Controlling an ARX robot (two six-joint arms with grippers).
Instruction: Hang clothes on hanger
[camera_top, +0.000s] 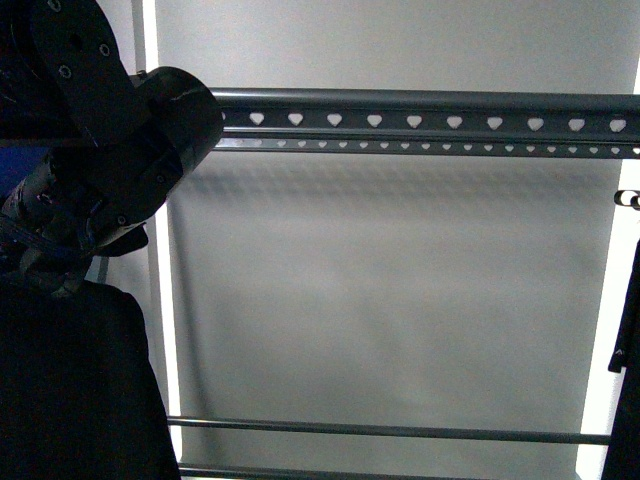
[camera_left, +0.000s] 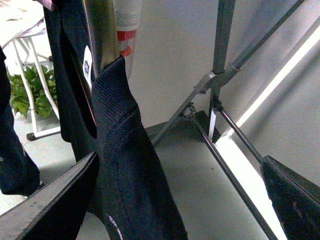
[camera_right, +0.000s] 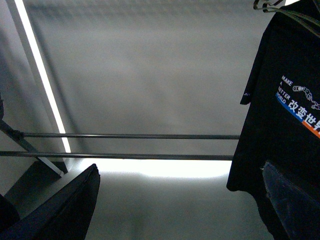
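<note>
- Rack (camera_top: 420, 100): grey metal. Its top rail, punched with a row of heart-shaped holes, runs across the front view, with a second punched strip just below it. Two thin crossbars (camera_right: 130, 136) sit low down. Slanted legs (camera_left: 175, 117) meet an upright post in my left wrist view.
- Shirt (camera_right: 280, 125): black and short-sleeved, printed with white "MAKE A BETTER WORLD", white Chinese characters, a chain-like graphic and a blue-red stripe. It hangs from a wire hook (camera_right: 275, 6) at the right of the rack. In the front view it is only a dark strip at the right edge.
- Black garment (camera_left: 125, 165): it hangs from the end of a shiny gold-brown hanger. It hangs down between my left fingers. It touches or lies just beside one finger (camera_left: 50, 200); I cannot tell which. In the front view it is a dark mass low on the left, under my left arm (camera_top: 110, 130).
- Left gripper (camera_left: 180, 157): fingers wide apart, not closed on the garment.
- Right gripper (camera_right: 180, 167): fingers wide apart, with only floor and crossbars between them. One finger (camera_right: 295, 200) lies across the shirt's lower part.
- Left arm: raised, covering the rail's left end.
- Plant (camera_left: 22, 90): green leaves, beyond the garment, beside a white stand.
</note>
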